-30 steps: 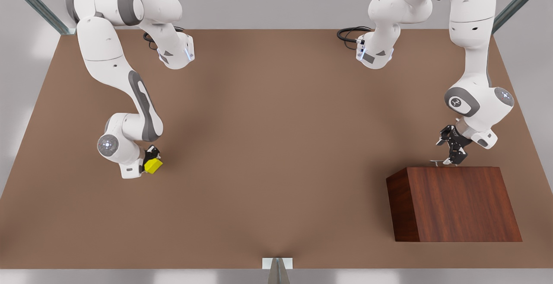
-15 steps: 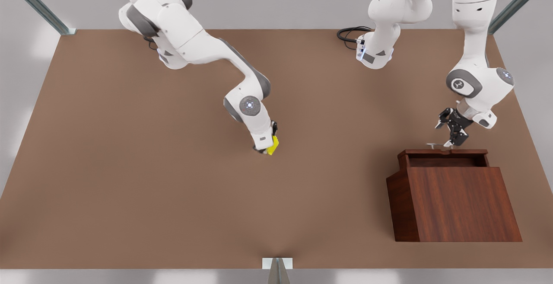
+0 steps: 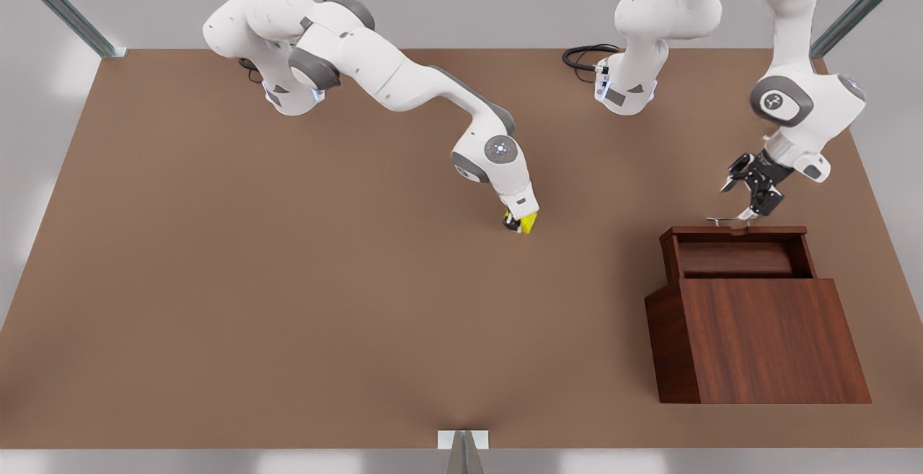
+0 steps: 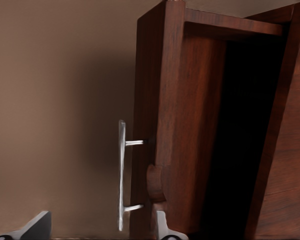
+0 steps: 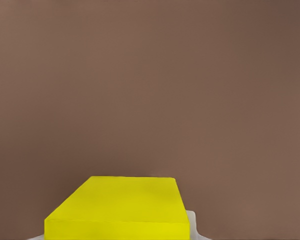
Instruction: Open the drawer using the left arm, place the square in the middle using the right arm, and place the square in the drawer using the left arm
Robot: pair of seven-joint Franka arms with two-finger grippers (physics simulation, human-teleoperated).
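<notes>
Left wrist view: drawer (image 4: 190, 125) handle (image 4: 121, 175), seemingly between pincer fingertips (image 4: 162, 227).

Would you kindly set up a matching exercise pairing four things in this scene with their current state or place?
Things:
1. drawer
2. yellow cube
3. left gripper
4. cabinet

States:
A. held by the right gripper near the table's middle
B. at the silver bar handle
C. pulled partly out
D. standing at the front view's right

Pairs: 1-C, 2-A, 3-B, 4-D
</notes>
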